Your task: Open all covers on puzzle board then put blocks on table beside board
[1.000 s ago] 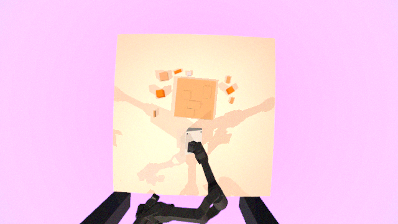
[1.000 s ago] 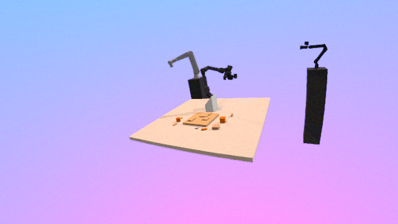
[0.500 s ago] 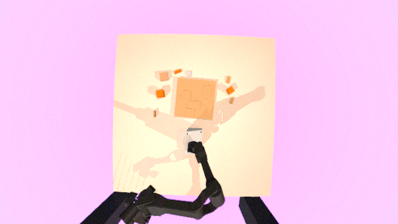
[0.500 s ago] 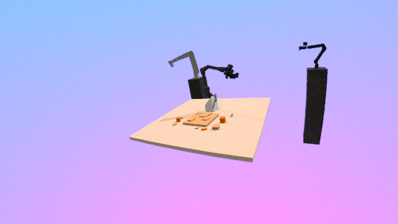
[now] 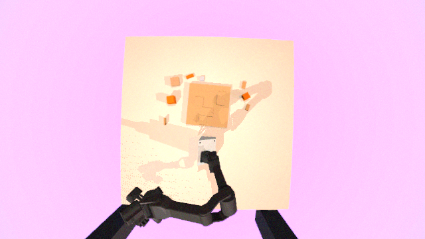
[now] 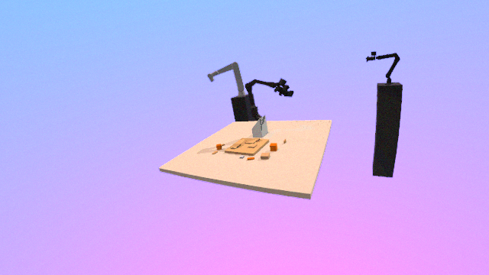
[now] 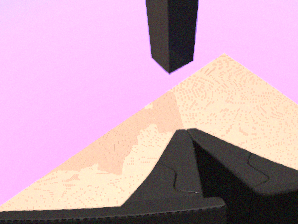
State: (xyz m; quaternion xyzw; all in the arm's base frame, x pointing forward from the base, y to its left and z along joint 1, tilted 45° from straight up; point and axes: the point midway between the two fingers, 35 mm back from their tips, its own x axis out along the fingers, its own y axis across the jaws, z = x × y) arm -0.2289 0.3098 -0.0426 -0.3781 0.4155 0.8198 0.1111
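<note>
The puzzle board point(image 5: 208, 105) point(image 6: 247, 146) lies flat on the table point(image 5: 262, 172) point(image 6: 290, 176) point(image 7: 240, 115). Its cover positions cannot be determined. In the top view, an orange cube point(image 5: 171, 99) point(image 6: 273, 147) and a tan block point(image 5: 174, 81) point(image 6: 265, 156) rest left of the board, and a darker orange block point(image 5: 246, 96) point(image 6: 218, 147) rests right of it. A pale wedge-shaped stand point(image 5: 207, 144) point(image 6: 260, 129) is positioned below the board. The gripper point(image 5: 133, 196) point(image 6: 292, 93) point(image 7: 185, 139) is located well apart from the board, toward the lower left; its jaws are closed, fingertips together, nothing gripped.
</note>
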